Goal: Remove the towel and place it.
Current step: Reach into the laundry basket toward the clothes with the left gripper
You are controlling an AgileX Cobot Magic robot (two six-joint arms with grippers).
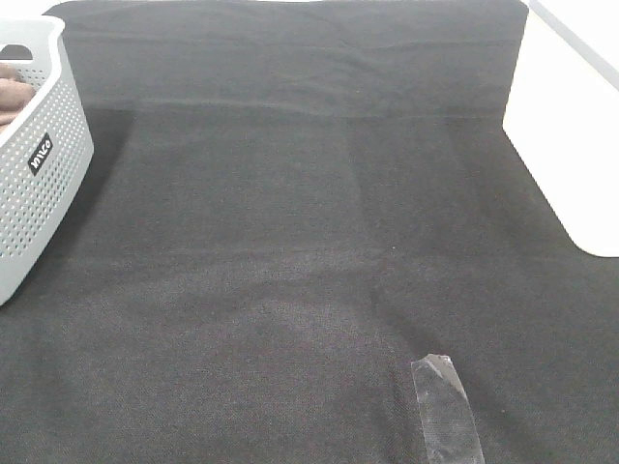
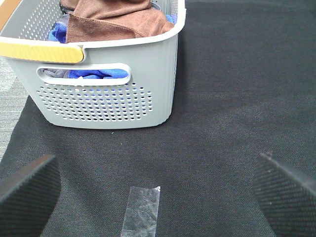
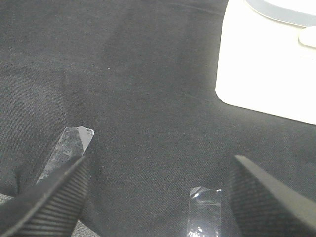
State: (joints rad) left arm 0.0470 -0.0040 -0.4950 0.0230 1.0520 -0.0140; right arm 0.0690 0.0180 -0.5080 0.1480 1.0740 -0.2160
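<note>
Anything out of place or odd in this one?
Only small things: a clear tape strip on the black cloth has a crumpled, lifted end, and the brown towel lies bunched in the grey basket over blue fabric. Nothing looks spilled or damaged.

Brown towel, grey perforated basket, blue cloths perhaps

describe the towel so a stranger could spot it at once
Find the grey perforated basket at the left edge of the black table cover. The towel lies on top inside it. It is brown; the cloths under it are blue.
</note>
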